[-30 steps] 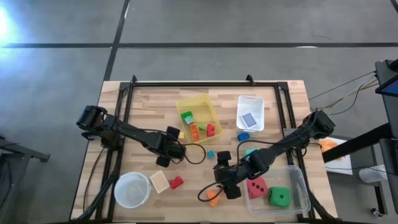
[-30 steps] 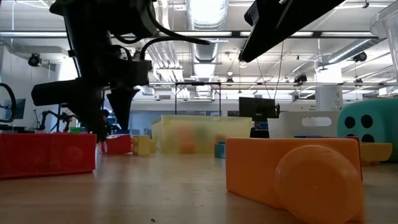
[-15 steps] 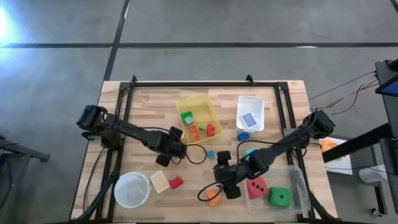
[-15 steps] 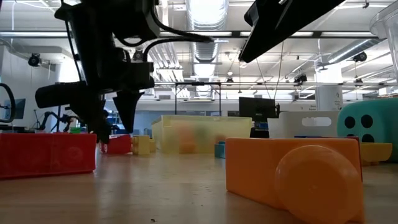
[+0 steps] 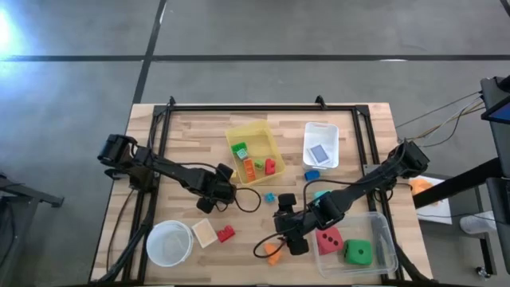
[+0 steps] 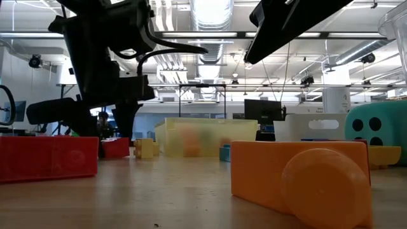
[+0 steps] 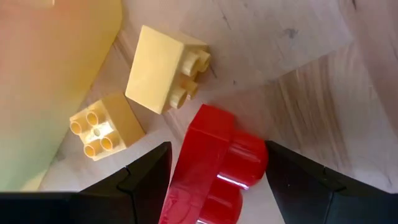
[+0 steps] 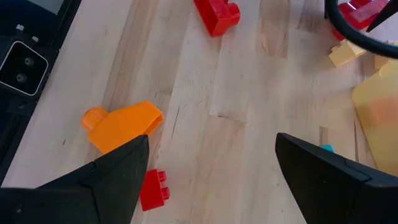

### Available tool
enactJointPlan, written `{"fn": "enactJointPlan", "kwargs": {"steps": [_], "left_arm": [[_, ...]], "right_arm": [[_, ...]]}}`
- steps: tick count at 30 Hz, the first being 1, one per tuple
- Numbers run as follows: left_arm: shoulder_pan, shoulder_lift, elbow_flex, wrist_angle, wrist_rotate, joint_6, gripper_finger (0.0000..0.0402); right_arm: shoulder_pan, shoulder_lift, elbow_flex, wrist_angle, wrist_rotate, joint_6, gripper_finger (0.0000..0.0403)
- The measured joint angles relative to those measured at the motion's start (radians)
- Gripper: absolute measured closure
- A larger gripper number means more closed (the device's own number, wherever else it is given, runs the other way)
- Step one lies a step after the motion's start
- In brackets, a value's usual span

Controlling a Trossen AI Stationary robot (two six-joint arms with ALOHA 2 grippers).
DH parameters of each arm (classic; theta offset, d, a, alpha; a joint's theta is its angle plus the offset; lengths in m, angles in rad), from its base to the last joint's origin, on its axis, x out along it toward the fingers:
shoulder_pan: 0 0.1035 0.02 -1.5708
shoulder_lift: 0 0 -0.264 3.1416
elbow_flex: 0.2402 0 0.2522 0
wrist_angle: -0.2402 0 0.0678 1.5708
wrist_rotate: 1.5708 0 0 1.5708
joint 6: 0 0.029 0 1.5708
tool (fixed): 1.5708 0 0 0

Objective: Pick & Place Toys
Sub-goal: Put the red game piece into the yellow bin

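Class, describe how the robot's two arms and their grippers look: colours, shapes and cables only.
Both arms are black and slender, built of jointed segments. The left gripper and right gripper each end in two dark wedge-shaped fingers. Thin black cables loop beside each wrist.

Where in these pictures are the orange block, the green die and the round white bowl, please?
orange block [image 8: 124, 125]: right wrist view, on its flat side face.
green die [image 5: 359, 253]: high view, on its dotted top face.
round white bowl [image 5: 151, 236]: high view, on its rim.

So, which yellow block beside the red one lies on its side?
The larger yellow block: its studs point sideways toward the red block, whereas the small cube shows studs up.
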Motion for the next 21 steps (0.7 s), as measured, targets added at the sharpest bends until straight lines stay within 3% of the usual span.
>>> {"fn": "enactJointPlan", "kwargs": {"steps": [9,16,21], "left_arm": [[-0.002,-0.001,-0.016,0.014,0.010,0.033,0.0152],[-0.004,0.000,-0.017,0.017,0.018,0.082,0.0233],[-0.004,0.000,-0.018,0.018,0.018,0.082,0.0239]], "right_arm": [[0.000,0.000,0.000,0.000,0.000,0.000,0.0060],[0.000,0.000,0.000,0.000,0.000,0.000,0.0060],[0.000,0.000,0.000,0.000,0.000,-0.001,0.0060]]}}
